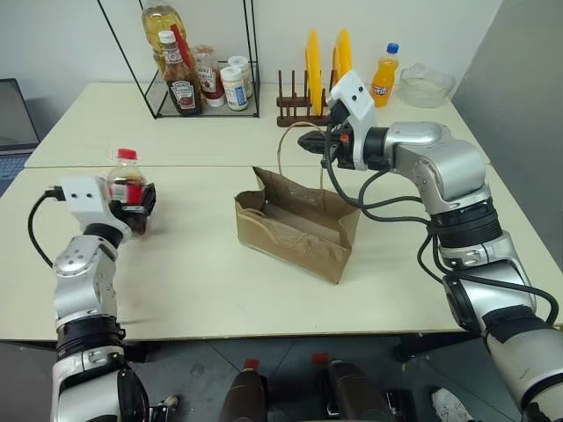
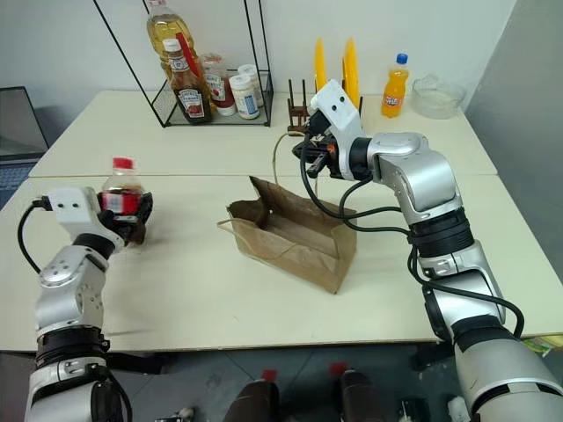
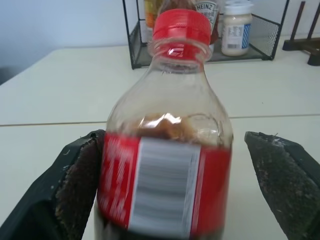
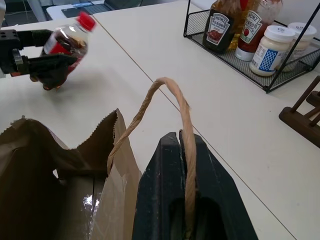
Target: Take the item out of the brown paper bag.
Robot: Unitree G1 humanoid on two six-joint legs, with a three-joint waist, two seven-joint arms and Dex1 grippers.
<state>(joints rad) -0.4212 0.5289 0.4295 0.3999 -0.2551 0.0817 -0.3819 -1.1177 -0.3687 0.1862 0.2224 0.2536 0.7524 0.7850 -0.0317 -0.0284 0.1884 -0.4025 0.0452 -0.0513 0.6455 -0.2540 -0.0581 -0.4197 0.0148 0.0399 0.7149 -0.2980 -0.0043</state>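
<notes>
The brown paper bag [image 1: 297,227] stands mid-table [image 1: 193,281]; the cola bottle [image 1: 127,180] stands well left of it, near the left edge. A wire rack of condiment bottles [image 1: 204,83] and a dish rack [image 1: 303,105] sit behind, an orange soda bottle [image 1: 383,76] toward the back right corner

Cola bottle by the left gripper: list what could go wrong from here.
1. The left gripper has its jaws spread around the cola bottle, with a clear gap on one side in the left wrist view. If the bottle is not yet standing on the table, it may tip or roll.
2. The right gripper pinches a handle of the brown paper bag; a pull could drag or tear the bag.
</notes>
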